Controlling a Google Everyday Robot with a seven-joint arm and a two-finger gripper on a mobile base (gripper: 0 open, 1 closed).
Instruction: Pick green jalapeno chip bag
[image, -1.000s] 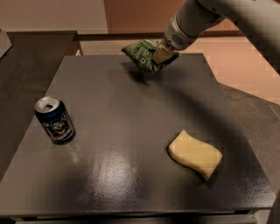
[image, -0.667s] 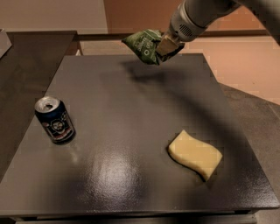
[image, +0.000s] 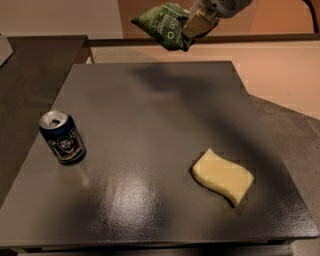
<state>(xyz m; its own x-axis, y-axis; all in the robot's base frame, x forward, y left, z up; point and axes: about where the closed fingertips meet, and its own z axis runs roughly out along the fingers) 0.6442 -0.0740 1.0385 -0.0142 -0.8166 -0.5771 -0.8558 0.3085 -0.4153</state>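
Note:
The green jalapeno chip bag is a crinkled dark-green foil bag with pale print and round marks. It hangs in the air above the far edge of the dark table, near the top of the camera view. My gripper is shut on the bag's right end, with a tan finger pressed across it. The arm reaches in from the top right corner. The bag casts a soft shadow on the table's far part.
A dark-blue soda can stands upright at the table's left. A yellow wavy sponge lies at the front right. A dark counter sits at the far left, and a lower grey surface at the right.
My gripper has lifted the chip bag up from near the table's far edge, so it now hangs well above the surface. The can and sponge have not moved.

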